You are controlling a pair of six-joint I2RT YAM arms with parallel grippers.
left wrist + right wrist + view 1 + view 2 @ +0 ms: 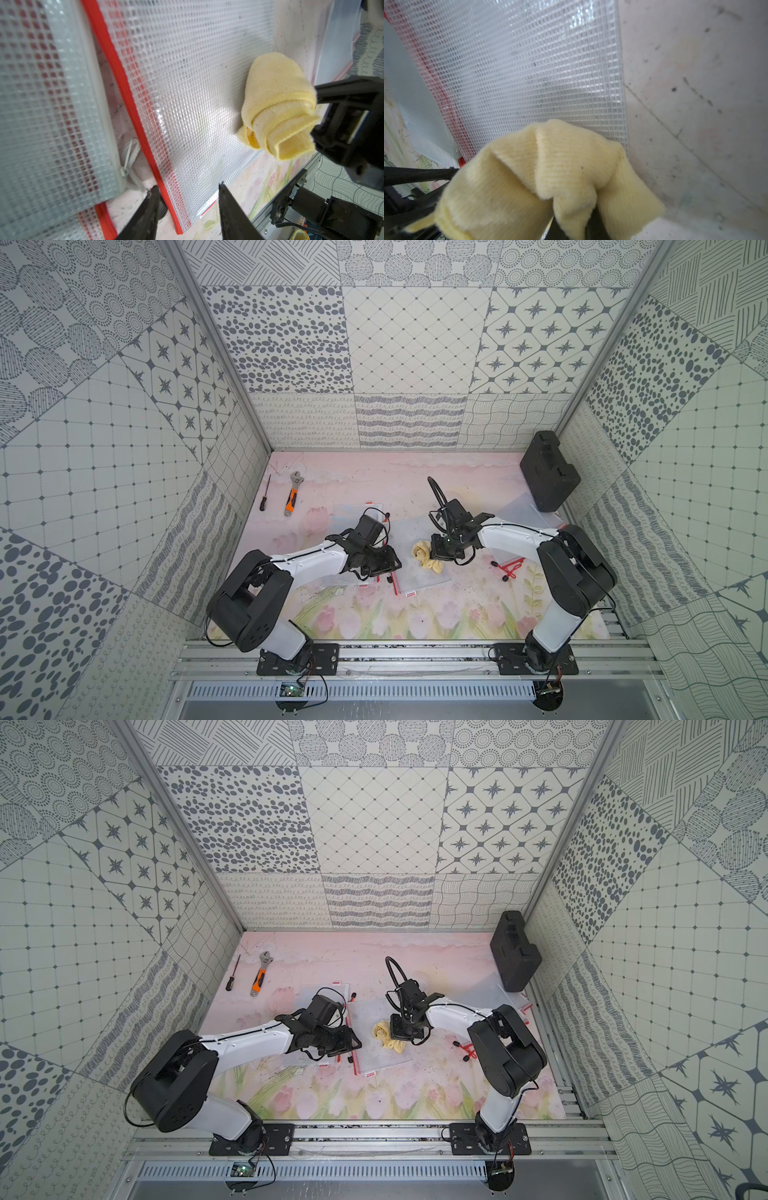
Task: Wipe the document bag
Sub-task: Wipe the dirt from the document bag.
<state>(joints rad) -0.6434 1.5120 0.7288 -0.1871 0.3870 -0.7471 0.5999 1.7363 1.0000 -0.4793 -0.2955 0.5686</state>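
- Patterned grey-and-white walls (415,344) are closing in three sides, and a pink floral table mat (415,626) is covering the work surface.
- The document bag (415,576) is lying flat in the middle of the mat, between the two arms, and is showing in both top views (380,1056).
- Up close the bag (197,83) is looking like clear plastic with a fine white grid woven through it. A red zip strip (133,99) is running down one long side, and small dark specks are dotting the surface.
- A yellow cloth (424,556) is sitting bunched and folded on the bag, toward the edge away from the zip.
- The right gripper (435,556) is pinching that cloth (539,182), its fingers pressed together on a fold.
- The left gripper (188,185) is hanging over the zip end with its fingers (228,207) spread. One tip is on each side of the red strip, and I cannot tell whether either is pressing down.
- Counting bags, I am seeing at least three. A second mesh bag (353,512) is lying just beside the zip edge, and a third bag (528,510) is lying partly under a black case (548,470) at the back right.
- Counting the rest: one cloth, one case, one orange-handled wrench (292,493) and one screwdriver (264,493). The last two are lying side by side at the back left, well apart from the bag.
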